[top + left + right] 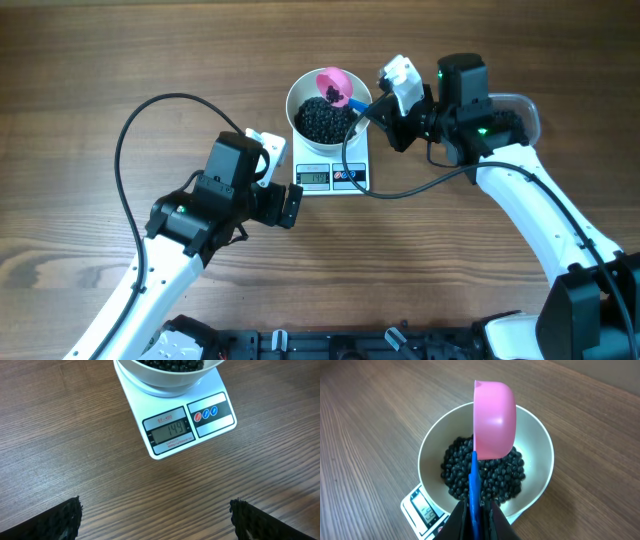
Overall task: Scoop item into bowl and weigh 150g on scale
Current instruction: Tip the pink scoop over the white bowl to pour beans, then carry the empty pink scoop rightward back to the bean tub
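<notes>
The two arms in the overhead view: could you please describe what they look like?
Both the left arm and right arm have white links, black joint housings with small green lights, and a loose black cable. The left gripper has black, rough-textured fingers; the right gripper is black too.

Table (80, 60): brown wood, its grain running left to right; it filled the background of all three views.
Scoop (333, 86): small, pink, with a rounded cup; it was held off the table and tipped.
Scoop cup, right wrist view (492, 420): its smooth outer side faced the camera, with a small pointed lip at the far end.
Scoop handle (474, 485): blue, narrow, seen edge-on.
Tub (530, 115): clear plastic with rounded corners, on the right of the table, largely hidden; its contents could not be told.
</notes>
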Motion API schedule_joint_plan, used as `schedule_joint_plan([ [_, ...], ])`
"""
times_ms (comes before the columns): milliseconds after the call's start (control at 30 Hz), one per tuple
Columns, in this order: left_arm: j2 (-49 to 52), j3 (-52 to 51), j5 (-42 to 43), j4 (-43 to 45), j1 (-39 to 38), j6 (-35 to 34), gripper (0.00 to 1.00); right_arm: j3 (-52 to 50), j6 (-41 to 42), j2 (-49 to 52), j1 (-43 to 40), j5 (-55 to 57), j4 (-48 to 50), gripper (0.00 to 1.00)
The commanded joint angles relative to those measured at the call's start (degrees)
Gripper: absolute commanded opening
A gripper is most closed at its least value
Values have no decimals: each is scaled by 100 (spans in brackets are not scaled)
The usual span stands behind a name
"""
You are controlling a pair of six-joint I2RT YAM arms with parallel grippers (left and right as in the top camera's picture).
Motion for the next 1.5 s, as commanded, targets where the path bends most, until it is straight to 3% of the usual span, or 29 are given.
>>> schedule_joint_plan([
  [0,22,-26,-31,15,26,72,100,17,590,-68,22,-153,111,4],
  [567,22,-26,-31,15,26,72,100,17,940,-68,22,-153,243,4],
  [900,22,-26,-31,17,26,72,100,17,2332,-70,-129,-153,1193,4],
  [1133,22,-26,-31,17,26,70,100,17,3112,-70,-435,-153,1237,4],
  [1467,22,-26,-31,17,26,72,100,17,3449,-236,-1202,-153,1165,4],
])
